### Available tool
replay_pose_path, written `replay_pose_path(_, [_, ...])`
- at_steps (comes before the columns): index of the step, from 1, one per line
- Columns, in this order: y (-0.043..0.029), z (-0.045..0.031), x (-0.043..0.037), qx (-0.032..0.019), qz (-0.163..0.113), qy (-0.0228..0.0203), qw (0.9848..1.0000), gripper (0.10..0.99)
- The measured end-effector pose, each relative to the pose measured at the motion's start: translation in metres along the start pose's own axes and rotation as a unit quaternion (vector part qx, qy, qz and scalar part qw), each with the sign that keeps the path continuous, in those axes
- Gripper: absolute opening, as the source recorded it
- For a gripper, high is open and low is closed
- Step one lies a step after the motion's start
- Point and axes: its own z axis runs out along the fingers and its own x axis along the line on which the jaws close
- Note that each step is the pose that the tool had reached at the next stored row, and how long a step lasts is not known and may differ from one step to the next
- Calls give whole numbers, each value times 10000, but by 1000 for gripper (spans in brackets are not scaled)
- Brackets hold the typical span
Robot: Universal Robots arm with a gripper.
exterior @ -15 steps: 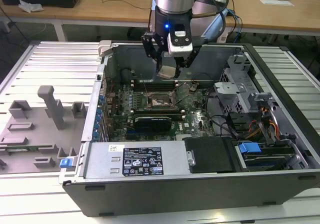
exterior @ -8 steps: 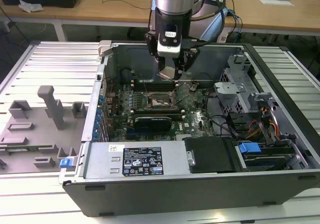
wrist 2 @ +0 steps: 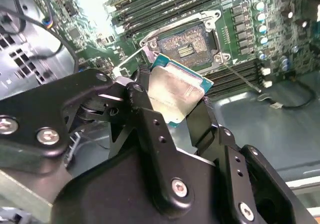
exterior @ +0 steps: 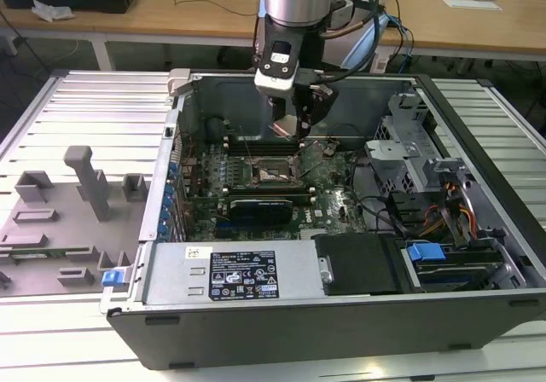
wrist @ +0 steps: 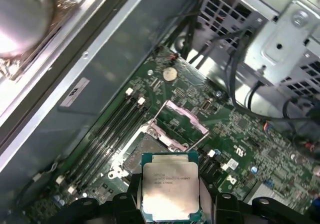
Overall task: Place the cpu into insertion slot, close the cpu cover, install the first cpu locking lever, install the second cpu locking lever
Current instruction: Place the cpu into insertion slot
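**Claw pinches the cpu above the open socket**

Claw (exterior: 290, 127) fingers press on two opposite edges of the cpu (exterior: 286, 127), holding it in the air, clear of the green board (exterior: 333, 203). At the exterior view's left lies a grey fixture tray (exterior: 60, 211). Next to it is the open computer case (exterior: 341, 314), with the board on its floor.

The chip hangs over the board, close to the open socket. The insertion slot (exterior: 275, 173) sits near the board's middle, its contact field bare. The cpu cover (wrist: 182, 126) stands raised at the slot's edge.

The chip is slightly oblong, so it has a long axis. Its silver top faces both wrist views, and it tilts rather than lying flat to the board. A drive cage (exterior: 409, 143) fills the case's right corner.
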Motion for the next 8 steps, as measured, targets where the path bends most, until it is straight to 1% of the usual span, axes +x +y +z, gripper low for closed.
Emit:
replay_pose_path(1, [0, 3, 0, -1, 164, -15, 9999, 541])
replay_pose_path(2, [0, 4, 0, -1, 241, -22, 9997, 541])
replay_pose_path(3, [-1, 6, 0, -1, 380, -34, 9993, 541])
replay_pose_path(4, [-1, 10, 0, -2, 540, -49, 9985, 541])
replay_pose_path(5, [-2, 21, 0, -2, 814, -73, 9967, 541])
replay_pose_path(7, [-3, 36, 0, -3, 1030, -93, 9946, 541])
replay_pose_path(8, [-4, 45, 0, -4, 1164, -105, 9931, 541])
